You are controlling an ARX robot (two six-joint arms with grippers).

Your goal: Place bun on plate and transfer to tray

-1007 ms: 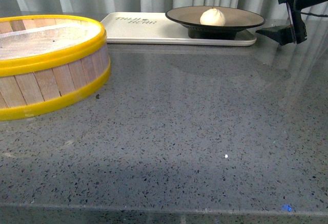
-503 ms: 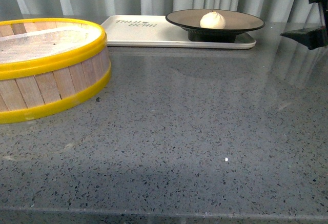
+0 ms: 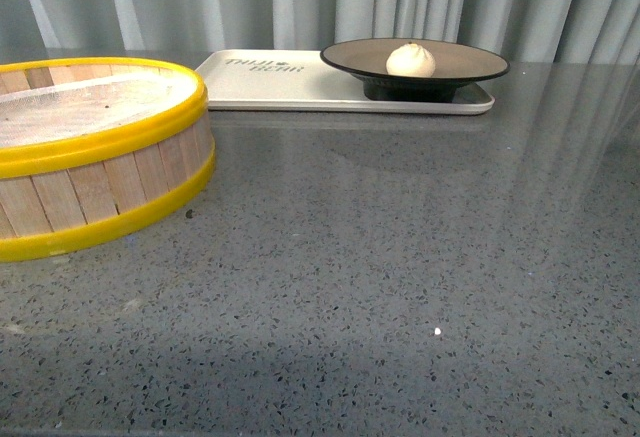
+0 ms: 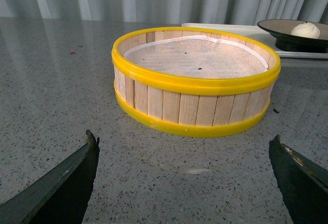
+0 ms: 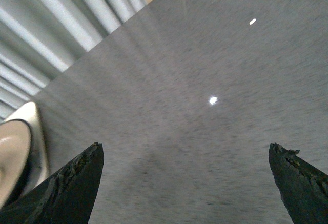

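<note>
The white bun (image 3: 411, 59) sits on the black-rimmed tan plate (image 3: 470, 58), which stands on the right part of the off-white tray (image 3: 270, 82) at the back of the table. Bun (image 4: 305, 29) and plate (image 4: 279, 29) also show far off in the left wrist view. My left gripper (image 4: 184, 144) is open and empty above the table, in front of the steamer basket. My right gripper (image 5: 185, 149) is open and empty over bare grey table; an edge of the plate (image 5: 10, 157) and the tray (image 5: 35, 131) shows at the side. Neither gripper shows in the front view.
A yellow-rimmed wooden steamer basket (image 3: 90, 152) with a white cloth liner stands at the left; it shows in the left wrist view too (image 4: 197, 83). A grey curtain (image 3: 330, 2) hangs behind the speckled grey table (image 3: 380, 257).
The right gripper, seen at the upper right beside the plate, has moved right and out of the front view. The view has shifted slightly. Bun, plate and tray stay put.
</note>
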